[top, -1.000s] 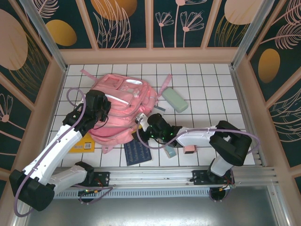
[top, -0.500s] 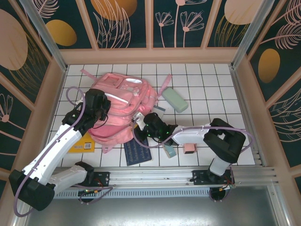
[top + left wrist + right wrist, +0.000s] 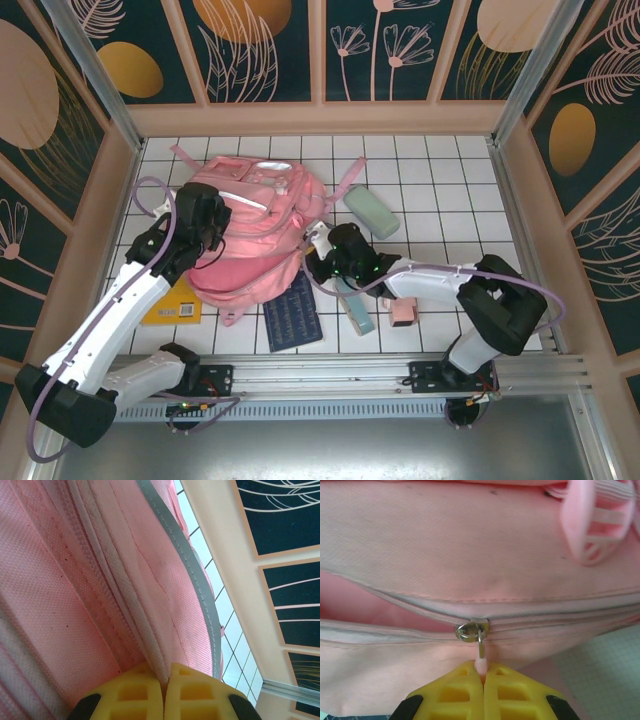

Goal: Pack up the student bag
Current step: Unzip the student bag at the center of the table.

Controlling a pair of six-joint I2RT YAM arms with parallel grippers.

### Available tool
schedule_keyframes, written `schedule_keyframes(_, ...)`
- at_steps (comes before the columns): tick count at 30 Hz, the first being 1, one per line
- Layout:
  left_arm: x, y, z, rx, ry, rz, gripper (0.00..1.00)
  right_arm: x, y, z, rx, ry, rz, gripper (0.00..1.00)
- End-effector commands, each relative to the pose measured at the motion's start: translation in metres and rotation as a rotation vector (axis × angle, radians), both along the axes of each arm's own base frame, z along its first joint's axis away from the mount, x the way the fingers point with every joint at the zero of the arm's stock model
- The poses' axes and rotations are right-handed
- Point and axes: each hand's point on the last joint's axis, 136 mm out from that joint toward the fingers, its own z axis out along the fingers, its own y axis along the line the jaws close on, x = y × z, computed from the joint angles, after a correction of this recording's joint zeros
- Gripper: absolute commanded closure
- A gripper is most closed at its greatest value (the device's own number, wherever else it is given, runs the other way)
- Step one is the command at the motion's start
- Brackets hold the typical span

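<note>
White tiled tabletop (image 3: pixel 450 190), student bag (image 3: pixel 262 225), zip (image 3: pixel 470 630) part-open, pink lining (image 3: pixel 375 607) inside

I note a white gridded tabletop (image 3: pixel 440 180), boxed by pale wood-framed walls (image 3: pixel 320 118); dark teal panels (image 3: pixel 270 60) carry leaf and flower prints. Lighting is even.

On the white-tiled worktop (image 3: pixel 440 180) lie a mint-green oblong case (image 3: pixel 372 212) toward the far side, a partly covered yellow book (image 3: pixel 178 305) at the near left, a dark blue flat pad (image 3: pixel 293 315), possibly a notebook, and a slim pale-teal item (image 3: pixel 358 308) just beside a small pink block (image 3: pixel 403 313).
</note>
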Motion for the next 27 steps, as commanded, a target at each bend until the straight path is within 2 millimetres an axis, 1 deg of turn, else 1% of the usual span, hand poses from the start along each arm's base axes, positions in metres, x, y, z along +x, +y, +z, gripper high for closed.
schedule_keyframes(1, 0.011, 0.014, 0.049, 0.03, -0.152, 0.049, 1.0, 0.01, -0.021, -0.002, -0.03, 0.015, -0.027, 1.0)
schedule_keyframes(4, 0.012, 0.014, 0.05, 0.034, -0.151, 0.047, 1.0, 0.028, -0.028, -0.002, -0.031, 0.029, -0.056, 1.0)
schedule_keyframes(10, 0.013, 0.013, 0.057, 0.031, -0.162, 0.044, 1.0, 0.073, -0.047, -0.022, -0.116, 0.078, -0.172, 1.0)
schedule_keyframes(13, 0.014, 0.012, 0.06, 0.026, -0.167, 0.043, 1.0, 0.094, -0.053, -0.02, -0.113, 0.09, -0.223, 0.99)
schedule_keyframes(16, 0.017, 0.008, 0.064, 0.003, -0.172, 0.035, 1.0, 0.113, -0.054, -0.014, -0.087, 0.111, -0.256, 0.92)
schedule_keyframes(19, 0.023, 0.0, 0.071, -0.036, -0.193, 0.019, 1.0, 0.134, -0.044, -0.005, -0.066, 0.11, -0.287, 0.83)
schedule_keyframes(21, 0.029, -0.004, 0.075, -0.065, -0.208, 0.023, 1.0, 0.155, -0.041, 0.0, -0.073, 0.109, -0.352, 0.71)
schedule_keyframes(23, 0.035, -0.006, 0.077, -0.094, -0.219, 0.04, 1.0, 0.17, -0.038, 0.007, -0.095, 0.11, -0.397, 0.63)
schedule_keyframes(24, 0.038, -0.007, 0.077, -0.107, -0.224, 0.05, 1.0, 0.174, -0.037, 0.012, -0.102, 0.099, -0.422, 0.6)
schedule_keyframes(25, 0.042, -0.009, 0.077, -0.118, -0.225, 0.055, 1.0, 0.175, -0.037, 0.019, -0.101, 0.078, -0.439, 0.55)
schedule_keyframes(26, 0.046, -0.012, 0.076, -0.132, -0.223, 0.059, 1.0, 0.171, -0.038, 0.026, -0.102, 0.055, -0.451, 0.5)
schedule_keyframes(27, 0.05, -0.015, 0.077, -0.146, -0.225, 0.058, 1.0, 0.165, -0.039, 0.032, -0.102, 0.037, -0.46, 0.48)
